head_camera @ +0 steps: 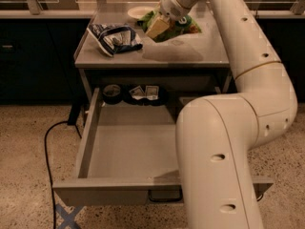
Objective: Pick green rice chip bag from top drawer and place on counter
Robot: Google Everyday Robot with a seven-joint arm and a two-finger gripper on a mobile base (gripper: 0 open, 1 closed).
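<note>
The green rice chip bag (185,26) is at the back of the grey counter (181,55), low over its surface or resting on it. My gripper (158,27) comes down from the arm above and is shut on the bag's left side, with one tan finger (156,28) in front of the bag. The top drawer (128,151) is pulled fully open below the counter, and the open part of its floor is bare. Its loop handle (164,196) shows on the front. My arm's white body hides the drawer's right part.
A dark blue-and-white bag (114,37) lies on the counter's left side. A white dish (139,12) sits at the back. A dark round thing (113,93) and small packets (145,92) lie at the drawer's back. A black cable (47,142) runs on the floor at left.
</note>
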